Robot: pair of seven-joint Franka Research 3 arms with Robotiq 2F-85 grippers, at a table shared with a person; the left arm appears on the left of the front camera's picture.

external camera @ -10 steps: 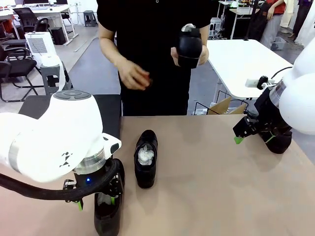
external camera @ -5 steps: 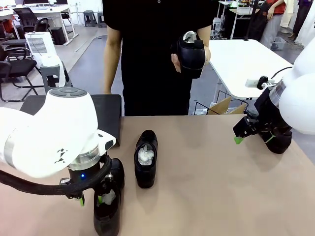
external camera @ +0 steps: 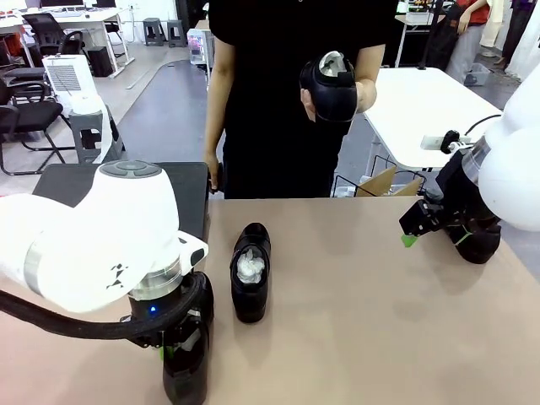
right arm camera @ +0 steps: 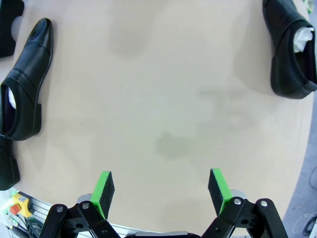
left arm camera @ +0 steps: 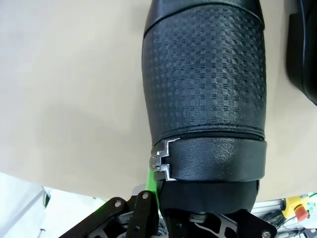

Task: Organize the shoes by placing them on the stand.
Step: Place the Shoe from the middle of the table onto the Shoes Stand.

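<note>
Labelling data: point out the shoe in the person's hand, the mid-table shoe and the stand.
shoe in the person's hand [external camera: 331,93]: front view, its black side.
mid-table shoe [external camera: 251,299]: front view, near end of its upper.
stand [external camera: 63,179]: front view, bare top panel.

Bright, even room light is falling on the table [external camera: 363,321], casting only soft shadows; the wrist views are curving at their edges.
</note>
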